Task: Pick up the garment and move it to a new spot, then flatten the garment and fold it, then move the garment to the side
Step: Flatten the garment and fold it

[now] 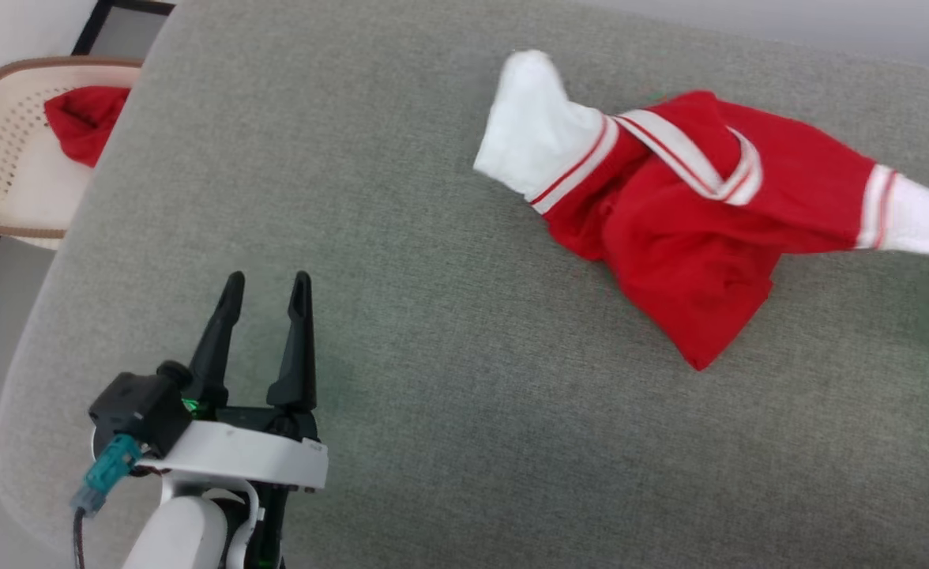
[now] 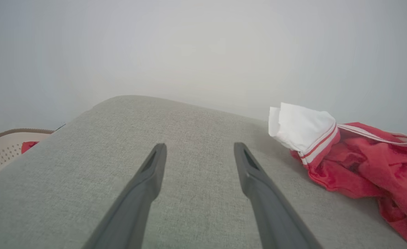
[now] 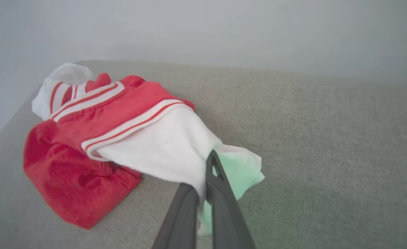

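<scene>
The garment (image 1: 686, 229) lies crumpled (bunched, not flat) at two o'clock on the grey cushion (image 1: 433, 411): bright red body, white sleeves, red-white striped trim. The right gripper (image 3: 207, 173) is clamped on one white sleeve. The left gripper (image 1: 268, 278), at seven o'clock, stands spread apart.

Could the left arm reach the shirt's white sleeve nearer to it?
Probably yes: the open left gripper has only bare grey cushion between it and the white sleeve, though it stands well off.
</scene>
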### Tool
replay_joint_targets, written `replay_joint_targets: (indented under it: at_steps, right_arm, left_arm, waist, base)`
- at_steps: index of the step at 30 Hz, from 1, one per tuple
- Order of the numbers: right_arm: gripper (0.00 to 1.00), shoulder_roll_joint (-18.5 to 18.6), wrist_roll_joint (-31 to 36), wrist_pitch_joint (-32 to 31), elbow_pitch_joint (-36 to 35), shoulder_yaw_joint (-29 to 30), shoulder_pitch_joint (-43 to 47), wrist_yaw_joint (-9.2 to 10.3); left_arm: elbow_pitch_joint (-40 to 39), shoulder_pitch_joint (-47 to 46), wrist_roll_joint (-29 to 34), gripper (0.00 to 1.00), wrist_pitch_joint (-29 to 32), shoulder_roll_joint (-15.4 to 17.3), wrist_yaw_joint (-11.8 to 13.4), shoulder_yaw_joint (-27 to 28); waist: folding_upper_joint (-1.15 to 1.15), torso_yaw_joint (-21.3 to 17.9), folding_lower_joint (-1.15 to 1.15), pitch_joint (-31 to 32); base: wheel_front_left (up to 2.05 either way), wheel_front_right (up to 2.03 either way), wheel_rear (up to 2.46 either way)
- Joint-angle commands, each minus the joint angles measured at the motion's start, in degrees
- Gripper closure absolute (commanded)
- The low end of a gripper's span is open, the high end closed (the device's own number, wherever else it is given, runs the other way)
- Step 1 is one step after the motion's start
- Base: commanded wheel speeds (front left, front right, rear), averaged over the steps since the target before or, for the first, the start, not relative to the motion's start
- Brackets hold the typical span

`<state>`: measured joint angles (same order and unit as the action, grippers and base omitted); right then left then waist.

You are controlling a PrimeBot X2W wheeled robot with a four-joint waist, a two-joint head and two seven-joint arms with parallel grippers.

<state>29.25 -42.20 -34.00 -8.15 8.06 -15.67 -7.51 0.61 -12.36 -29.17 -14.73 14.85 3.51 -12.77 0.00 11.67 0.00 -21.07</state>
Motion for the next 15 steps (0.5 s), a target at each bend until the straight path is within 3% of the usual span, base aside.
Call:
replay_joint_targets:
  at_steps: [1, 9, 15]
  right_arm:
    - [1.0, -0.73, -0.6, -1.27, 0.1, 2.13, -0.18, 0.05]
    - [1.0, -7.17, -0.98, -11.44, 9.82, 15.78, -11.25, 0.04]
    - [1.0, -11.18, 4.89, -12.7, 21.42, 26.87, -24.34, 0.04]
  left_arm:
    - [-0.22, 0.19, -0.25, 0.0, 0.1, 0.13, -0.26, -0.09]
    - [-0.33, -1.55, -0.67, 0.0, 0.65, -0.26, -0.9, -1.16]
    - [0.25, -1.42, -1.3, 0.0, 0.53, -0.76, -0.93, -1.19]
  waist:
    - [0.0, -0.29, 0.0, -0.18]
    - [0.0, 0.82, 0.0, -1.31]
    - [0.0, 2.07, 0.0, -2.0]
  base:
    - [0.0, 0.0, 0.0]
    - [0.0, 0.0, 0.0]
    - [0.0, 0.0, 0.0]
